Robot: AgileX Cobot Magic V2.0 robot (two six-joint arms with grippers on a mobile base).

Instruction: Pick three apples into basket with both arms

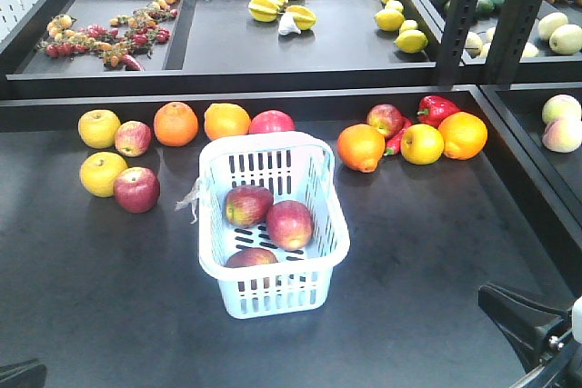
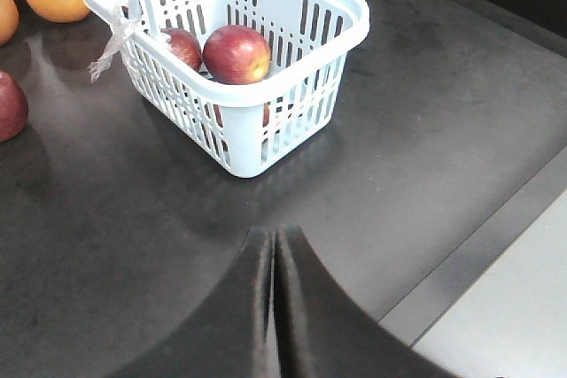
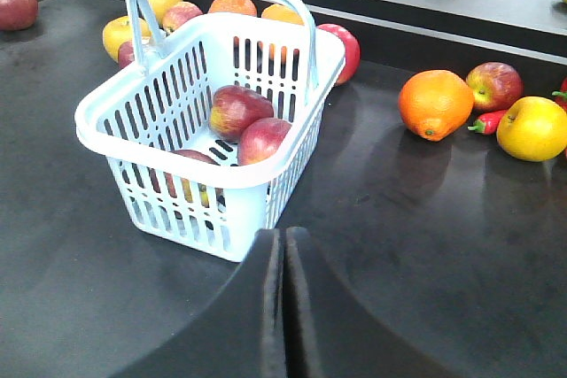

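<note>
A: Where are the grippers?

B: Both sit low and near the cameras. The left gripper [image 2: 273,245] has its fingers pressed together, holding nothing. The right gripper [image 3: 283,245] is the same, fingers together and empty.

A: And the basket?

B: The basket [image 1: 320,265] stands on the dark table [image 1: 91,297], just beyond both grippers and not touching them. From the right wrist its near corner is just past the fingertips.

A: The apples?

B: All three lie inside: one apple [image 1: 251,258] against the near wall, a second apple [image 1: 289,223] mid-basket, a third apple [image 1: 247,205] touching it, farther back.

A: Beyond that?

B: Oranges [image 1: 175,124] and yellow fruits [image 1: 99,128] line the far edge.
</note>
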